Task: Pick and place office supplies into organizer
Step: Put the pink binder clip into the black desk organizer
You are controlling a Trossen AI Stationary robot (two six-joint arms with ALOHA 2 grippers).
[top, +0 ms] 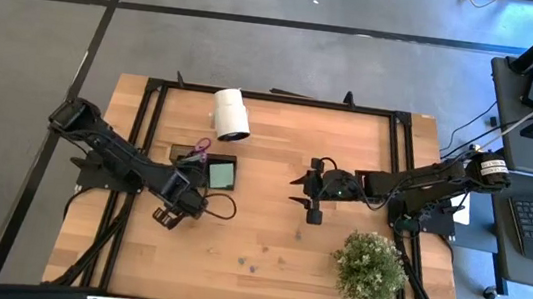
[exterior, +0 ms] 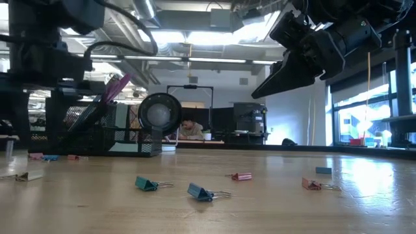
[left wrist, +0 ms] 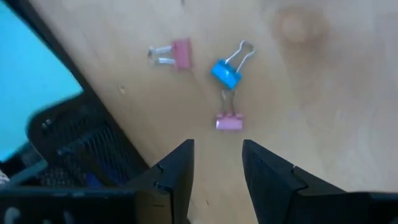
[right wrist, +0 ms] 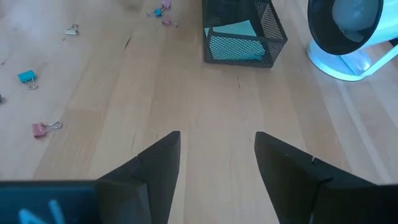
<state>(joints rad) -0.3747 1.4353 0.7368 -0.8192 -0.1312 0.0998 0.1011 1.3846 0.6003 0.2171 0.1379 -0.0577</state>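
The black mesh organizer (top: 206, 171) stands left of the table's middle. It holds a light green sticky-note pad (top: 220, 174) and the purple-handled scissors (top: 201, 147), which stick up out of it (exterior: 117, 86). My left gripper (left wrist: 217, 155) points down, open, just near of the organizer. Below it on the wood lie a pink clip (left wrist: 229, 122), a blue clip (left wrist: 227, 71) and another pink clip (left wrist: 180, 54), all untouched. My right gripper (top: 309, 197) hovers open over the table's middle, nothing between its fingers (right wrist: 217, 149).
A white cylinder (top: 231, 113) lies behind the organizer, and a potted plant (top: 369, 267) stands near the front right corner. More small clips lie scattered on the wood (exterior: 201, 192) (exterior: 146, 184) (exterior: 242, 176) (right wrist: 27, 76) (right wrist: 40, 129). A person sits in the room behind (exterior: 190, 129).
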